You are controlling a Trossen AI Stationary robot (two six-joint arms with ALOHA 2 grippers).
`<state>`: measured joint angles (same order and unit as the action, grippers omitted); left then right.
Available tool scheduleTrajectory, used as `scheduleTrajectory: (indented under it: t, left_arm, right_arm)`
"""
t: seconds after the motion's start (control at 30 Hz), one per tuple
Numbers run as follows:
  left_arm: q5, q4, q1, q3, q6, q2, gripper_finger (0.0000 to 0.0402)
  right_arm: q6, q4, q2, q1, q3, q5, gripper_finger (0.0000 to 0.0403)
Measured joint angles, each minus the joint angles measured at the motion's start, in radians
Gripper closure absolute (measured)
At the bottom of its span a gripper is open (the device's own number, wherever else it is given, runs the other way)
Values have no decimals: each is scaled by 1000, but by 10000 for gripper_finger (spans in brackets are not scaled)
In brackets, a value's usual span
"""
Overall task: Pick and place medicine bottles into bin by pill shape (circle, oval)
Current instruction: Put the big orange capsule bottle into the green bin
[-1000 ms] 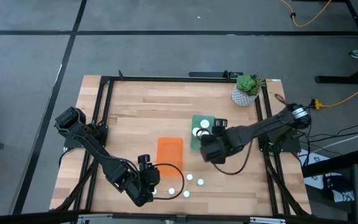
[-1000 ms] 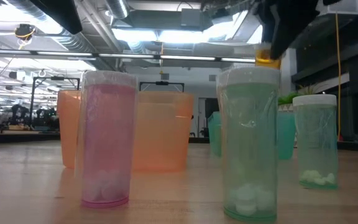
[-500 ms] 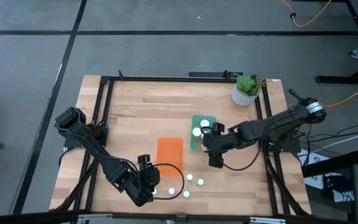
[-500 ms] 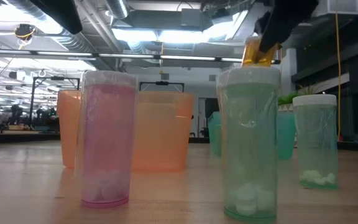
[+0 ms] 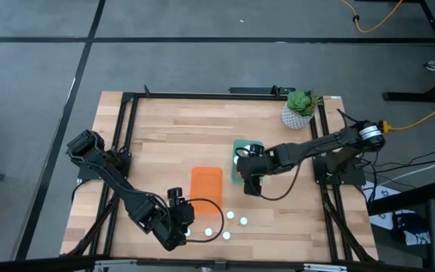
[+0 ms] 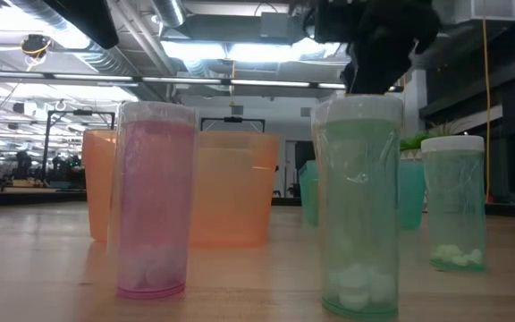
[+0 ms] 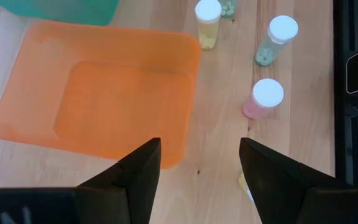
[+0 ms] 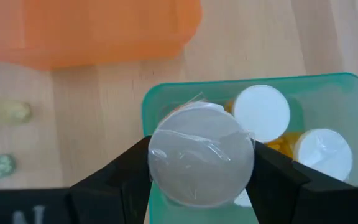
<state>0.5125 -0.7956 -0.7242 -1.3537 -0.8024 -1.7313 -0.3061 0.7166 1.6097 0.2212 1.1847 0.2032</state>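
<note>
My right gripper [image 8: 201,163] is shut on a bottle with a pale, film-covered top [image 8: 201,157], above the green bin [image 5: 238,145] and near that bin's end beside the orange bin [image 5: 206,185]. At least three white-topped bottles [image 8: 263,113] lie in the green bin. Several bottles stand upright on the table near its front edge: a pink one [image 6: 155,206], a green one [image 6: 358,206] and another green one [image 6: 454,201]. My left gripper [image 7: 197,163] is open and empty near the front edge, next to the orange bin [image 7: 104,93]. My right gripper pinches the bottle between its two fingers, one finger [image 8: 129,171] on each side of the bottle's upper part [image 8: 166,155], just under the top. The fingers point down from above. The bottle stands upright in the hold, lifted clear over the green bin's rim [image 8: 151,99].
A white plant pot [image 5: 298,113] stands at the far right corner. The black frame rails [image 5: 127,136] run along the table's sides. In the left wrist view a yellow bottle [image 7: 207,22], a green one [image 7: 275,37] and a pink one [image 7: 263,99] stand beside the orange bin.
My right gripper has lowered the bottle over the green bin. The bottle's orange body showed in the low view before and is now hidden behind the gripper.
</note>
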Motion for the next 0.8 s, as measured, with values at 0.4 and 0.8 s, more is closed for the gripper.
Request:
scheduleTrajectory:
  t: [0.4,0.8]
  left_arm:
    - [0,0,0,0,0,0,190]
    - [0,-1,0,0,0,0,190]
  right_arm:
    - [30,-21,108,-52,1,-41,188]
    - [4,-23,135,-62,1,-64,161]
